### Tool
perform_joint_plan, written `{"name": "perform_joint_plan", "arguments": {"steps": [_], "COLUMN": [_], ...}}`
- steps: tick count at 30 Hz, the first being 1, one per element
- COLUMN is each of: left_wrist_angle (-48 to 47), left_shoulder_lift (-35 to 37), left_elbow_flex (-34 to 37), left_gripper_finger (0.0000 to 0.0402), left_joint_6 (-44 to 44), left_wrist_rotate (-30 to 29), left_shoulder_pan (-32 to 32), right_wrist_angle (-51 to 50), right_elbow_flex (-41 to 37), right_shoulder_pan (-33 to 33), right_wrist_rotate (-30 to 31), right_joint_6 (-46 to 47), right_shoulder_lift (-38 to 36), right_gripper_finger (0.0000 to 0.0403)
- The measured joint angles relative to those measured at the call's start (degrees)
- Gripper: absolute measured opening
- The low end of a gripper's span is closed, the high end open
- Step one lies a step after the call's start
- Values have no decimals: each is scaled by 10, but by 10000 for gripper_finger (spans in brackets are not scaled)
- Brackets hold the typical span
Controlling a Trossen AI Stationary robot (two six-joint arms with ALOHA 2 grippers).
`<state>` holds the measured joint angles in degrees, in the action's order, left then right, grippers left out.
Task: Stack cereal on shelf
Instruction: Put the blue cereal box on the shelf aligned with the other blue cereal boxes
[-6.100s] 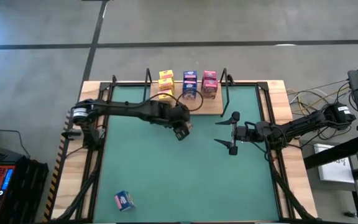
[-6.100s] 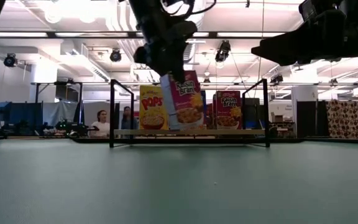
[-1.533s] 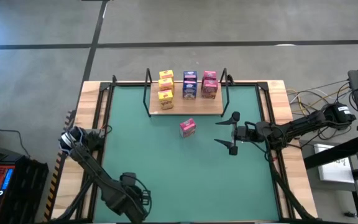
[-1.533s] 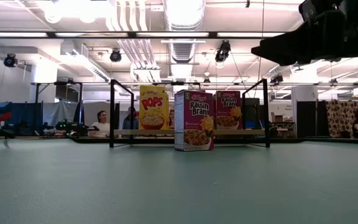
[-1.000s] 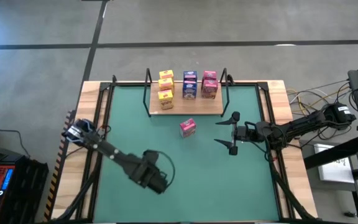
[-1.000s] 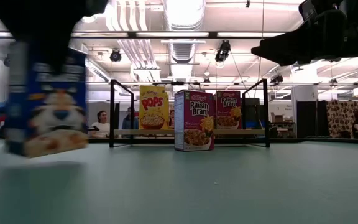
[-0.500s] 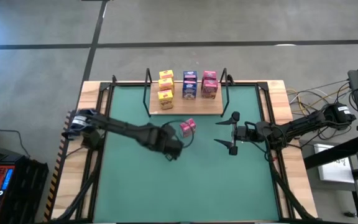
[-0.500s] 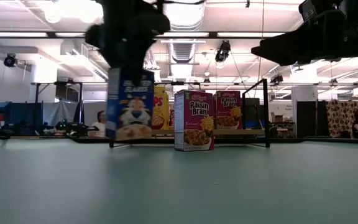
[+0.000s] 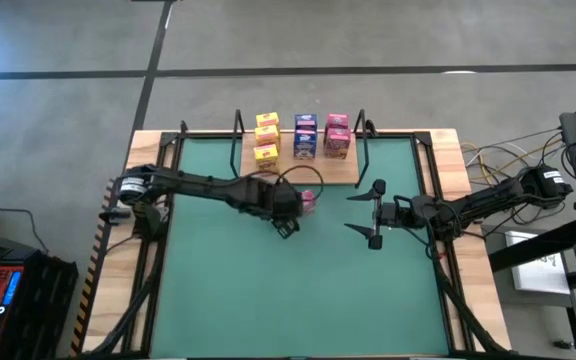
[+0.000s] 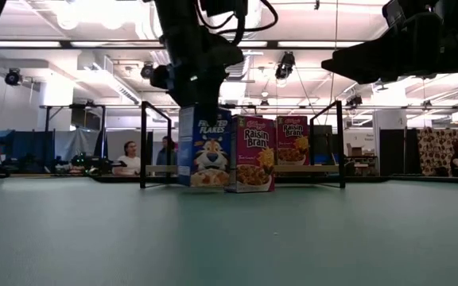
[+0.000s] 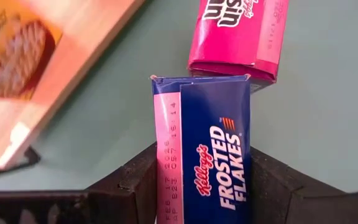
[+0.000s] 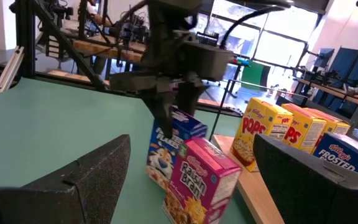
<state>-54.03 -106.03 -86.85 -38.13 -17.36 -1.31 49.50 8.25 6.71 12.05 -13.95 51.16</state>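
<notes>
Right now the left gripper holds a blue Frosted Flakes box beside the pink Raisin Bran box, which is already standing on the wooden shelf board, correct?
Not quite. The left gripper does hold the blue Frosted Flakes box beside the pink Raisin Bran box, but that pink box stands on the green table mat in front of the wooden shelf board, as the high view shows.

In the high view the left gripper [image 9: 286, 212] hides its blue box [image 10: 203, 157] and overlaps the pink box [image 9: 309, 202]. The shelf [image 11: 61, 68] and yellow box [image 11: 11, 53] are blurred and cut off in the left wrist view.
</notes>
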Motion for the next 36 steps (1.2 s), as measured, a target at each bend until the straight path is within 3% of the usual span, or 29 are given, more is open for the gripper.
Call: {"name": "perform_joint_plan", "arguments": {"steps": [21, 36], "left_wrist_angle": [177, 166], "left_shoulder_lift": [-36, -15], "left_elbow_flex": [5, 5], "left_gripper_finger": [169, 169], "left_joint_6": [117, 179], "left_wrist_rotate": [38, 43], "left_shoulder_pan": [58, 75], "right_wrist_angle": [0, 0], "right_elbow_flex": [0, 0], "right_shoulder_pan": [0, 0], "right_wrist_rotate": [0, 0], "right_joint_6": [0, 0], "right_shoulder_lift": [0, 0], "right_gripper_finger": [327, 327]}}
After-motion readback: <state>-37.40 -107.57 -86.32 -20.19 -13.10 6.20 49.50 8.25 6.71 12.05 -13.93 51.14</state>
